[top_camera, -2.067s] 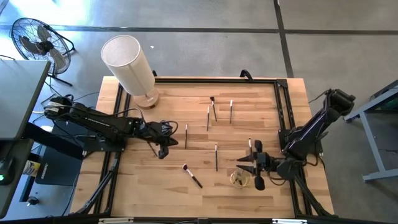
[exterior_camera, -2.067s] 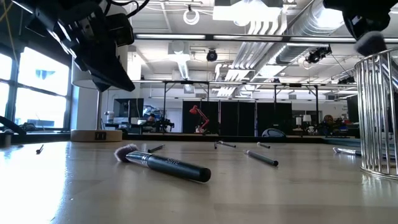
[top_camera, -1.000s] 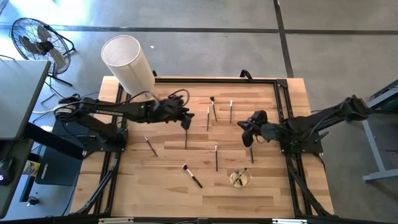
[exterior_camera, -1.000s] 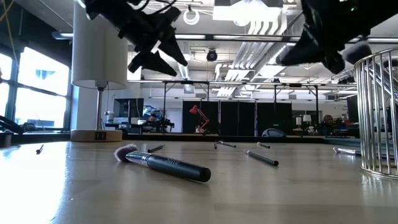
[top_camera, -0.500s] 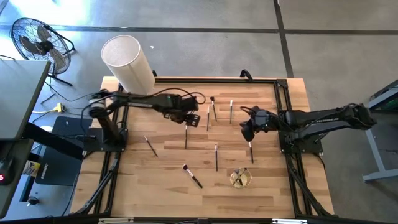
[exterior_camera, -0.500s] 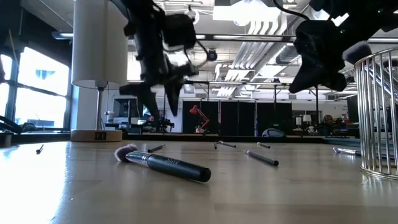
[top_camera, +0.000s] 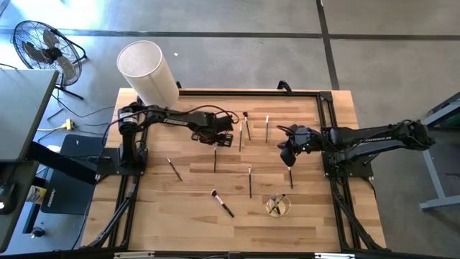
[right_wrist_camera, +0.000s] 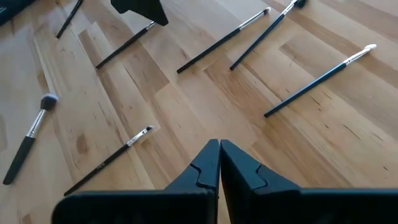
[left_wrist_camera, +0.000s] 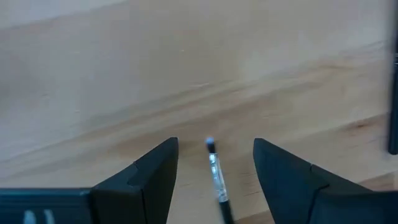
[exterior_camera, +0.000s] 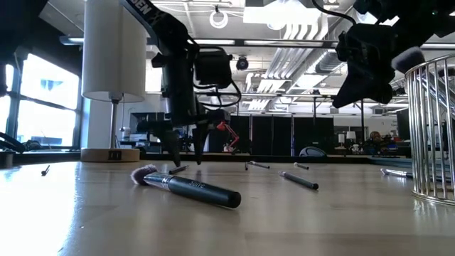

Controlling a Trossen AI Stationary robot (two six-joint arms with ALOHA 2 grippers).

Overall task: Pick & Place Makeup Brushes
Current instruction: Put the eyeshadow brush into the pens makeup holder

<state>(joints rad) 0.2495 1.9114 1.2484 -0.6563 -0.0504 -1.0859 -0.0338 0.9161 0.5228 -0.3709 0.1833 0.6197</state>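
At the bench (top_camera: 158, 223) centre, the left gripper (left_wrist_camera: 214, 163) poises over a thin brush (left_wrist_camera: 216, 176), jaws spread either side.
Right gripper (top_camera: 287, 153) hangs mid-right, jaws closed and seemingly empty; other makeup brushes (right_wrist_camera: 224, 39) lie scattered, a wire holder (top_camera: 278, 206) sits lower right.

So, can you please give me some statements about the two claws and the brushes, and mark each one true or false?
1. The left claw is open, with a thin dark-handled white-tipped brush lying between its fingers. True.
2. The right claw is wide open. False: its fingers are shut together and hold nothing.
3. The round wire holder stands empty. False: a brush is already in it.
4. A thick black-handled brush with a fluffy pale head lies on the wooden table. True.
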